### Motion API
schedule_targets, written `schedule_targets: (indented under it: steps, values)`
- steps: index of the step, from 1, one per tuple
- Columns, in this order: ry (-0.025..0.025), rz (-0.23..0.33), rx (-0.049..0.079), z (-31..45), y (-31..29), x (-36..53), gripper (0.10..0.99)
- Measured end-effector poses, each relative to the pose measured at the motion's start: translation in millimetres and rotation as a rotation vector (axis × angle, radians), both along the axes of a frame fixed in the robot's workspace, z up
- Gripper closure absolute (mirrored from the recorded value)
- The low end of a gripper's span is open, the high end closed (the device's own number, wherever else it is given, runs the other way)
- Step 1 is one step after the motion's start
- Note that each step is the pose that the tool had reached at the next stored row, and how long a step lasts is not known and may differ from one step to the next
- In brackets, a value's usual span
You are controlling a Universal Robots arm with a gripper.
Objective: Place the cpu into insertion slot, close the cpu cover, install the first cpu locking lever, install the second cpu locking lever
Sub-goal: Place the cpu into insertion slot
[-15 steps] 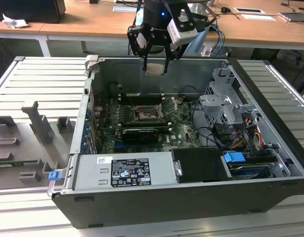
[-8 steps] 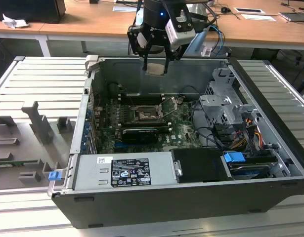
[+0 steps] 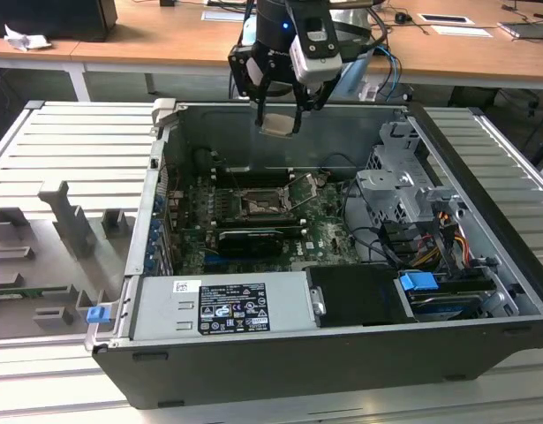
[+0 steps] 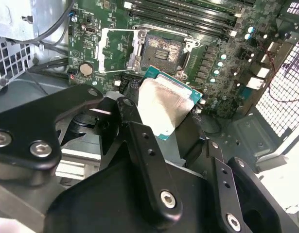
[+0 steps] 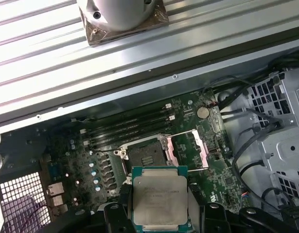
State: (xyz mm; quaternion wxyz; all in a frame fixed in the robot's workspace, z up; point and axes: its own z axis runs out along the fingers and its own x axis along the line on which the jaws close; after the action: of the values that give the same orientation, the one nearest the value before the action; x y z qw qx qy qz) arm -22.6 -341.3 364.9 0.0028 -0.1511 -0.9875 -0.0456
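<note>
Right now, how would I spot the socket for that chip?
Look inside the open computer case at the green circuit board. Near its middle sits the insertion slot, a small dark square with a silver rim, unlike the long black memory slots beside it.

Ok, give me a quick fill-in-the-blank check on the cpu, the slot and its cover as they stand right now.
1. The pincer is ____ on the cpu, above the board.
2. The insertion slot is ____, with no chip in it.
3. The cpu cover is swung ____, beside the slot.
Missing words: shut; empty; open.
</note>
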Motion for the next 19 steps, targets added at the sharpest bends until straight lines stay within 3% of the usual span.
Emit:
schedule_targets:
  steps: [9, 15, 17, 19]
  values:
    - [-0.0001, -0.066, 0.000, -1.1, 0.0, 0.0, 0.545]
    - [0.0017, -0.071, 0.000, -4.7, 0.0, 0.0, 0.545]
    - [-0.0016, -0.078, -0.001, -6.0, 0.0, 0.1, 0.545]
    - [-0.0016, -0.101, -0.001, -6.9, 0.0, 0.0, 0.545]
